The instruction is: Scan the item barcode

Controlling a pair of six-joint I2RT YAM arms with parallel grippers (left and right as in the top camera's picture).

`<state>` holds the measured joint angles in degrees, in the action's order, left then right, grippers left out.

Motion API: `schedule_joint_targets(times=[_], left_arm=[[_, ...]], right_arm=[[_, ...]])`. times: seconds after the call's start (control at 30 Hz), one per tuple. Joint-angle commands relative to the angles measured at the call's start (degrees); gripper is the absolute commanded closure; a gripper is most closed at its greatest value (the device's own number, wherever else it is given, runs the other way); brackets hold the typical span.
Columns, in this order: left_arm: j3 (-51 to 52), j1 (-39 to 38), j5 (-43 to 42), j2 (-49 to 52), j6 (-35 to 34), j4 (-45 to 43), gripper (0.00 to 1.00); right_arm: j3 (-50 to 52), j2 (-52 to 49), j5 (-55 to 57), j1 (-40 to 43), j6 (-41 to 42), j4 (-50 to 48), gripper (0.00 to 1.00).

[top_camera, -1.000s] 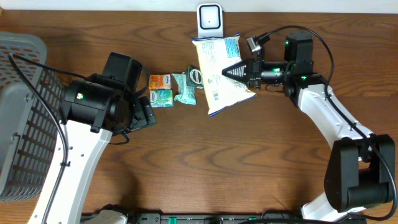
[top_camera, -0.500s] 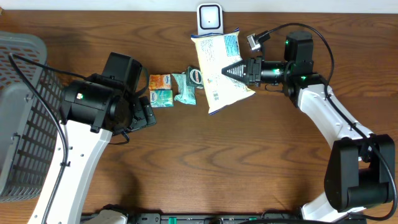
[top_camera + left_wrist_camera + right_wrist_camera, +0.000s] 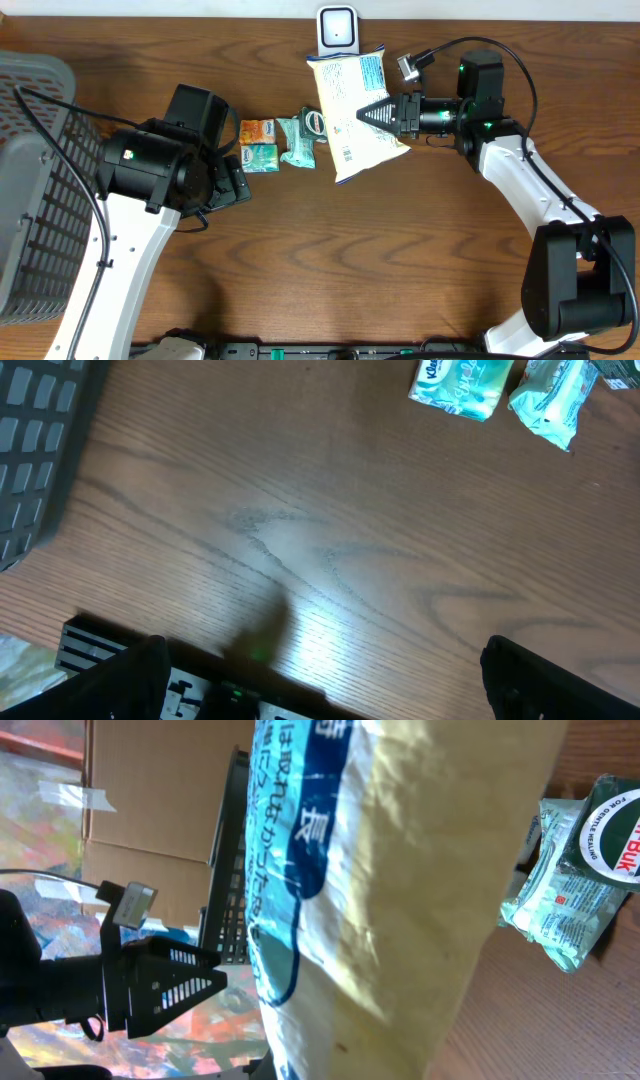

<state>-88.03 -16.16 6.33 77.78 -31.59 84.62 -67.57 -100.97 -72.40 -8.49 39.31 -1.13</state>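
A cream snack bag [image 3: 352, 112] with a blue band hangs tilted above the table, its top edge just below the white scanner [image 3: 337, 30] at the table's far edge. My right gripper [image 3: 380, 113] is shut on the bag's right side. In the right wrist view the bag [image 3: 400, 900] fills the middle and hides the fingers. A small printed patch shows near the bag's lower end in the overhead view. My left gripper [image 3: 226, 186] hovers open over bare wood at the left, nothing between its fingers [image 3: 115, 680].
A grey basket [image 3: 30, 200] stands at the table's left edge. Left of the bag lie an orange tissue pack [image 3: 258, 131], a teal tissue pack [image 3: 259, 156] and a green wipes pack [image 3: 298, 140].
The right gripper held the bag still. The left arm has not moved.
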Motion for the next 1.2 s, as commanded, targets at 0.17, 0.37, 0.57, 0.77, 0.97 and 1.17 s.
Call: schedule_joint_targets(times=[0.17,0.37,0.57,0.77,0.97,1.17], left_arm=[[0.0,0.2,0.2,-0.3,-0.7,0.2,0.03],[0.0,0.2,0.2,-0.3,-0.7,0.2,0.02],[0.0,0.2,0.2,-0.3,-0.7,0.2,0.02],[0.0,0.2,0.2,-0.3,-0.7,0.2,0.02],[0.0,0.2,0.2,-0.3,-0.7,0.2,0.02],[0.0,0.2,0.2,-0.3,-0.7,0.2,0.02]], right_arm=[[-1.2,1.9,-1.3,0.7,-1.3,-0.1,0.99],[-1.2,1.9,-1.2,0.7,-1.3,-0.1,0.99],[-1.1,1.9,-1.2,0.7,-2.6,1.0,0.99],[-1.0,1.9,-1.2,0.6,-2.8,1.1,0.99],[-1.0,1.9,-1.2,0.6,-3.2,1.2,0.99],[-1.0,1.9,-0.5,0.6,-3.2,1.2,0.99]])
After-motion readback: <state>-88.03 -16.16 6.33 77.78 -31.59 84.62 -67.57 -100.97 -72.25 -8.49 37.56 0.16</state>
